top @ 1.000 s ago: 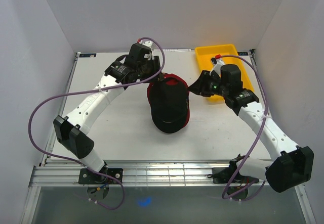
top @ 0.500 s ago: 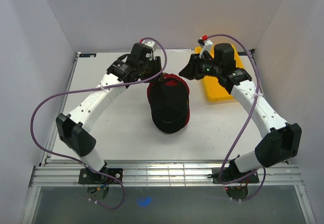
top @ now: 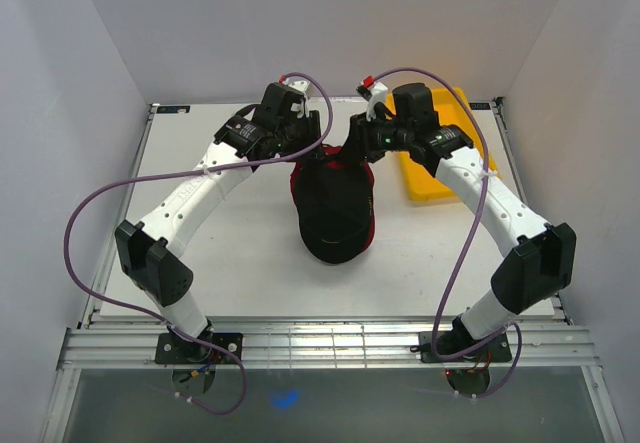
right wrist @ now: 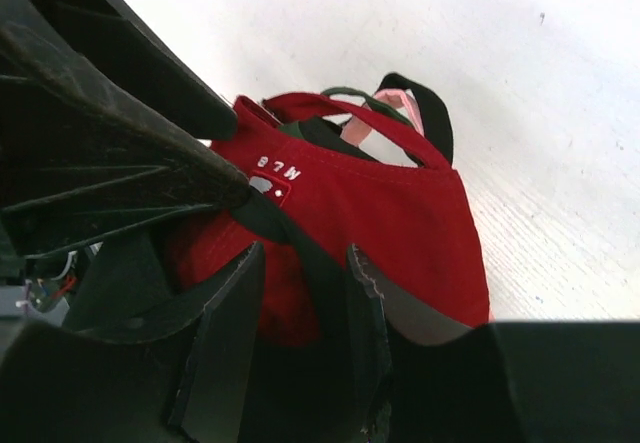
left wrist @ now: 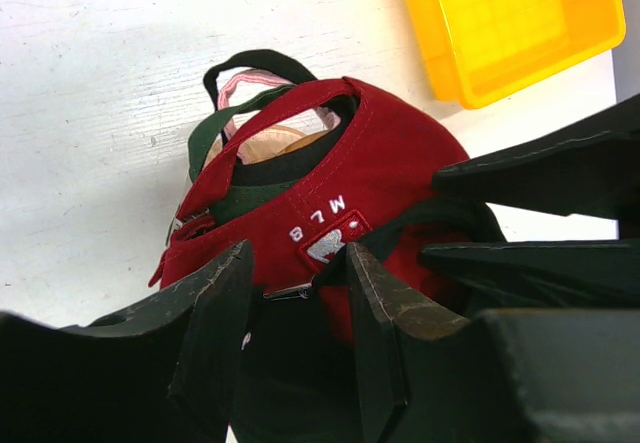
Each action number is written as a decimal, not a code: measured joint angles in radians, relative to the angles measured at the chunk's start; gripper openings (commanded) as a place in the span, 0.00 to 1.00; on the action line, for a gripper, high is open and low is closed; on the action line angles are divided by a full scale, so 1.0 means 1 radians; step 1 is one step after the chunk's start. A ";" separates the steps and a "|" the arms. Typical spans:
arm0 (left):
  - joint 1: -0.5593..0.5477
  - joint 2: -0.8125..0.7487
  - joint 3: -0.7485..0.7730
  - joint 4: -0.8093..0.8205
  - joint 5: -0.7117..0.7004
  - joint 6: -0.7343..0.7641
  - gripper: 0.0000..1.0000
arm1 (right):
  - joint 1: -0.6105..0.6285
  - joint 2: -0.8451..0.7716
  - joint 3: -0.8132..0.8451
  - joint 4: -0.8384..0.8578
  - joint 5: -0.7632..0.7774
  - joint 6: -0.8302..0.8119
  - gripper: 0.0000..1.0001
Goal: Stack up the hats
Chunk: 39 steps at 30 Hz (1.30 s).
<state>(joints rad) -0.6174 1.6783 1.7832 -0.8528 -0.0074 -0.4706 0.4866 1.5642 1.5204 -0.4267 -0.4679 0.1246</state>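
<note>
**Both grippers at the rear of the cap stack — top cap judged not fully seated**

Tool. The left gripper (left wrist: 298, 263) and the right gripper (right wrist: 303, 263) meet at the far, rear side of the stack and face each other. Each has its fingers partly spread. Black fabric lies in both gaps, but it cannot be told whether either is actually clamping it.

Work. The black cap (top: 333, 213) lies on top, brim toward the arms. Its rear edge runs as a dark band across the crown of the red cap (left wrist: 390, 163), just beside the small pale logo, rather than down at the red cap's rear rim. In my judgement the grippers flank that edge from opposite sides so that it can be drawn down evenly without twisting the cap.

Surroundings. The stack sits mid-table (top: 230, 233) on a wooden stand (left wrist: 268, 148), glimpsed through the rear openings, which presumably keeps the crowns in shape. The yellow tray (top: 435, 183) lies near the stack on the robot's right, not touching it.

Count. There are two grippers, one stand and one tray. Four caps are identifiable by colour — black, red, dark green cap (left wrist: 205, 138) and pink cap (left wrist: 245, 88), the last two shown only by their rear straps. One further dark strap loop (left wrist: 260, 58) cannot be assigned to a cap.
</note>
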 measured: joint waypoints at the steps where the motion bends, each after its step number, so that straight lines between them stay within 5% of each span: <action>1: 0.000 0.000 0.000 0.000 0.000 0.000 0.53 | 0.006 0.010 0.005 -0.010 0.006 -0.006 0.43; 13: 0.000 0.024 0.013 0.011 -0.006 0.007 0.44 | 0.023 0.055 0.035 -0.052 0.112 -0.031 0.22; 20: -0.008 0.033 -0.001 0.056 -0.039 0.003 0.30 | 0.025 0.072 0.043 -0.039 0.135 -0.011 0.18; 39: -0.007 -0.002 -0.162 0.274 -0.134 -0.024 0.25 | 0.024 0.061 -0.136 0.277 0.211 0.061 0.17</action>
<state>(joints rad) -0.6247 1.6764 1.6215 -0.5785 -0.1417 -0.4950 0.5110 1.6253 1.3842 -0.1497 -0.2573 0.1860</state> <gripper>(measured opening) 0.267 0.175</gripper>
